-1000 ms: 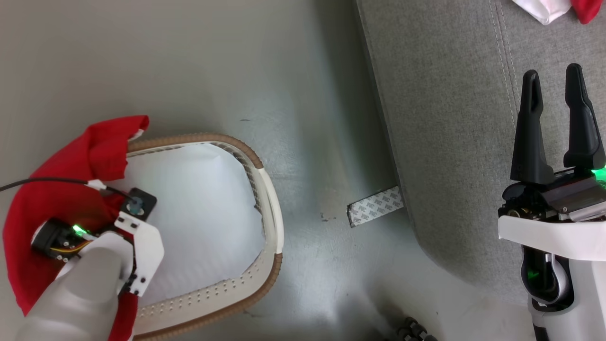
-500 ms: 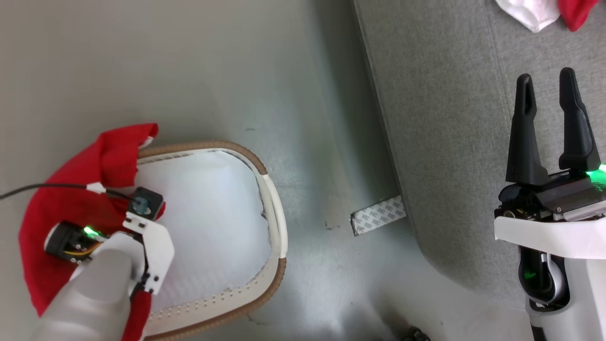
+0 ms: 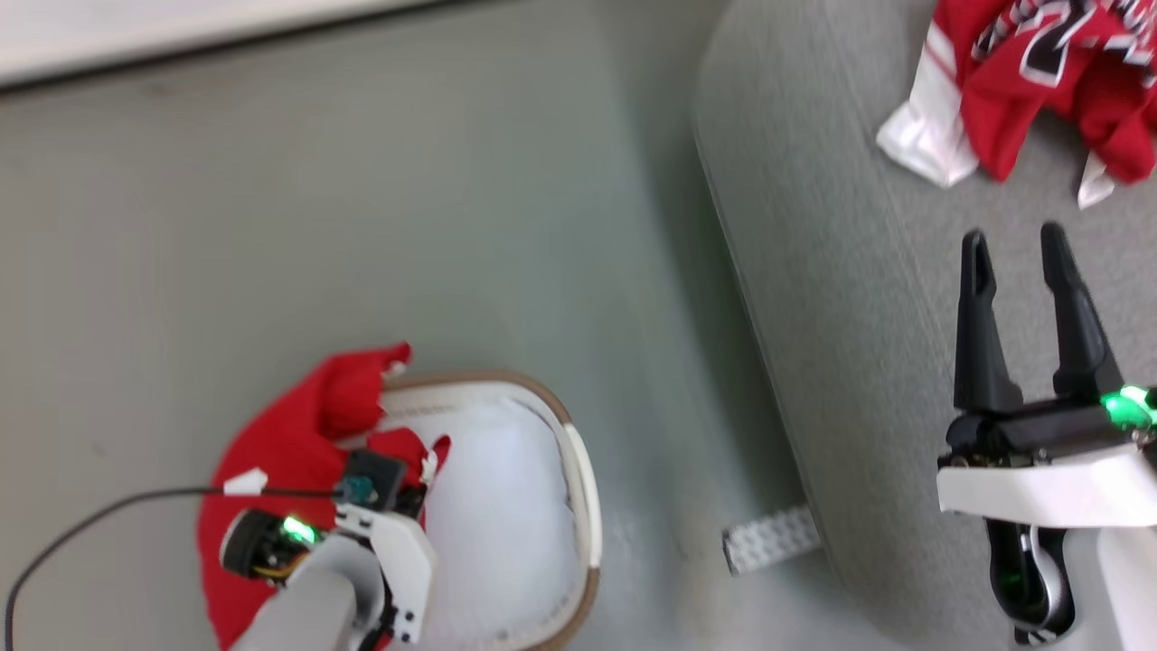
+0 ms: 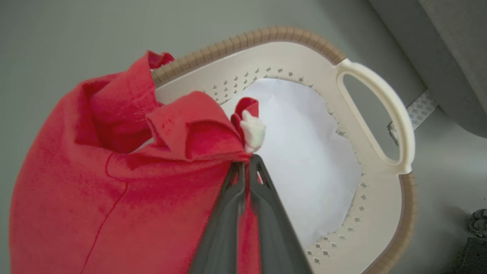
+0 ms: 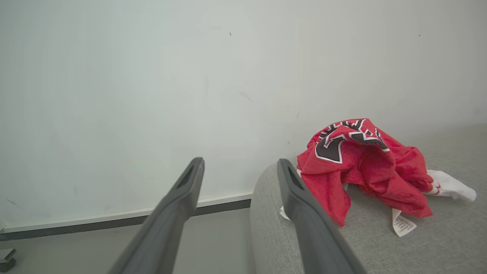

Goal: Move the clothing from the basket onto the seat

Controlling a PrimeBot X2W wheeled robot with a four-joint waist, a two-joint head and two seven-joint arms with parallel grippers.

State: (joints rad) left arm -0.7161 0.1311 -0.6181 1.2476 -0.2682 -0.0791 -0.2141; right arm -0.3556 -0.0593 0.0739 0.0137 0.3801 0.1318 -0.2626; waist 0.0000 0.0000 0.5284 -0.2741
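1. Left gripper (image 4: 246, 164): fingers pressed together, tips pinching a bunched fold of the plain red garment (image 4: 114, 182). The fold is drawn up to the tips.
2. Just past those tips a small white tag (image 4: 253, 133) sticks out of the pinched cloth.
3. Left of the fingers in the wrist view, the rest of the garment spreads wide and lies draped across the rim of the basket (image 4: 380, 213). Part is inside and part hangs outside over the floor (image 3: 362, 226).
4. Beyond the tips and to their right, a white lining (image 4: 304, 160) covers the basket bottom. Rows of small holes run along the wall, under a tan-brown rim.
5. Further right is the basket's pale loop handle (image 4: 403, 125). Past it a patterned strip (image 4: 418, 110) lies on the floor at the foot of the seat (image 3: 841, 298).
6. Right gripper (image 3: 1011, 237): fingers spread apart, poised over the seat's grey fabric near its rounded edge, well apart from the basket.
7. Ahead of the right fingertips and a little to their right, the jersey (image 5: 361, 167) lies crumpled on the seat, apart from the fingers. Black-and-white lettering faces up, with white trim and a label at its edges.
8. Farthest out from the right wrist: a pale wall (image 5: 152, 76) with a dark skirting line (image 5: 114, 222) along its foot, beyond the seat's end.
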